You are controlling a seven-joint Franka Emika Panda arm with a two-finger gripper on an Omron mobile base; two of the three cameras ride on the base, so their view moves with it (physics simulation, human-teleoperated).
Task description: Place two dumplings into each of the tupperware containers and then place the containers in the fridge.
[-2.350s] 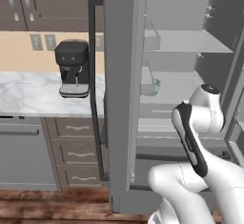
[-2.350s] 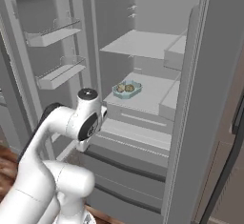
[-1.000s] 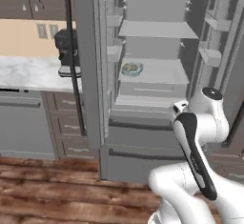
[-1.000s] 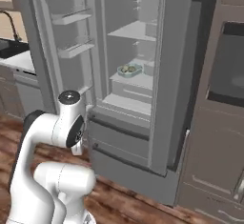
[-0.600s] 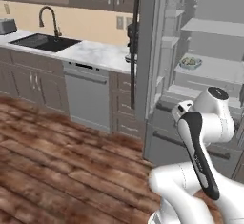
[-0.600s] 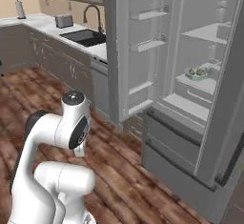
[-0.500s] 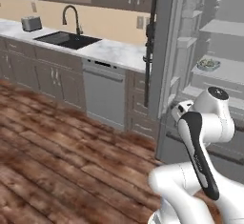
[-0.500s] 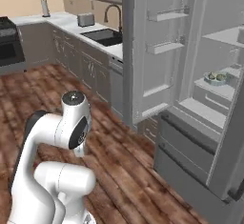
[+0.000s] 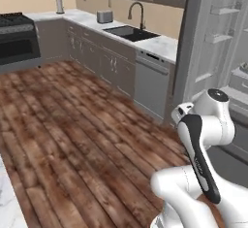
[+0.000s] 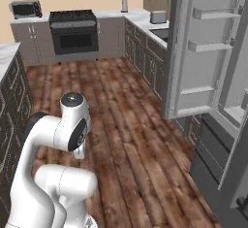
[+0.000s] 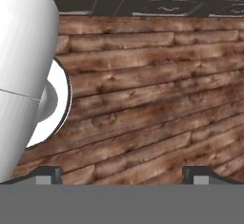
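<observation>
Looking down the gripper (image 11: 122,173), you see its fingers (image 11: 47,173) spread wide with nothing between them, only wooden floor (image 11: 143,99) beyond the tips. Off to one side, well apart from the fingers, the fridge (image 10: 208,52) stands open, likely left so for another container; I cannot see any dumplings.

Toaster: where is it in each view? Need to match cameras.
Left base view: toaster on the far counter, upper middle, left of the sink faucet.
Right base view: toaster upper right, on the counter beside the open fridge door.
Hand view: looks at wood floor and dark drawer fronts.
Shared landmark: the wood floor.
</observation>
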